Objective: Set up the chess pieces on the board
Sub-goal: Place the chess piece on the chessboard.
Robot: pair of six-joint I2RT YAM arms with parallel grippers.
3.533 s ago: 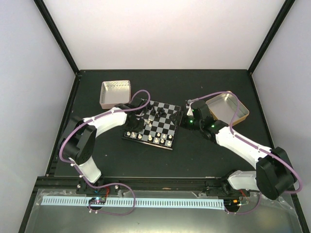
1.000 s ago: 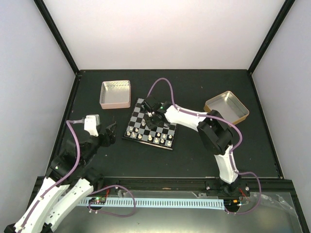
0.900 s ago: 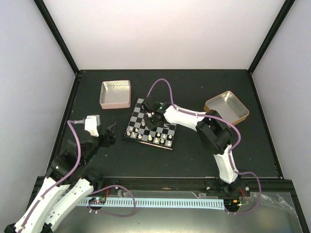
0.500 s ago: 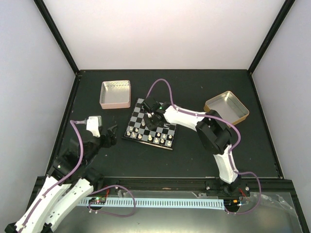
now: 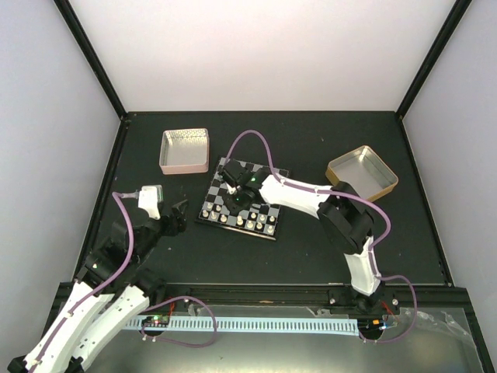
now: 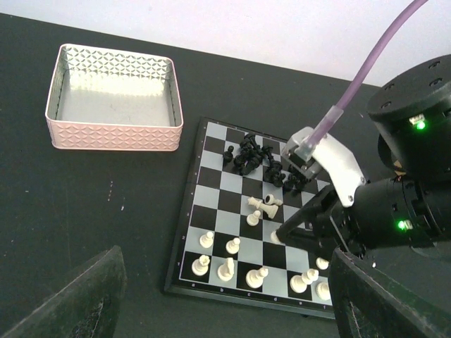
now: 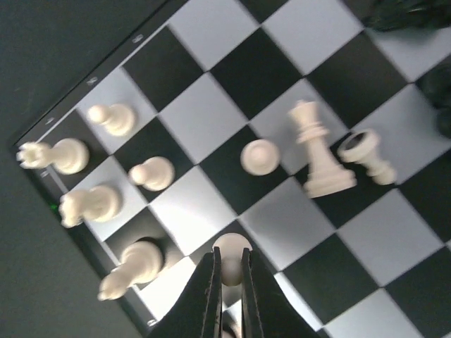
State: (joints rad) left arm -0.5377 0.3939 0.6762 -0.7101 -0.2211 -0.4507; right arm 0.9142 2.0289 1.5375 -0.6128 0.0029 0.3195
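The board point(image 5: 214, 194) lies mid-table. White chess pieces point(image 6: 232, 267) stand in its two near rows, and black ones point(image 6: 257, 158) are heaped at its far side. My right gripper point(image 7: 229, 259) is shut on a white pawn point(image 7: 231, 248) just above a near square; it reaches over the board point(image 6: 211, 186) as the black fingertips point(image 6: 282, 234). A white king point(image 7: 313, 151) and another white piece point(image 7: 366, 155) lie toppled mid-board. My left gripper point(image 6: 222, 282) hangs open and empty, short of the board's near-left corner point(image 5: 177, 214).
A pink square tin point(image 5: 184, 150) stands at the far left of the board, seen too in the left wrist view point(image 6: 113, 98). A gold tin point(image 5: 362, 172) sits to the right. The right arm stretches across the board's right half.
My right gripper's jaws have closed on the white pawn, and it has shifted toward the board's near-left rows. The left arm has barely moved.
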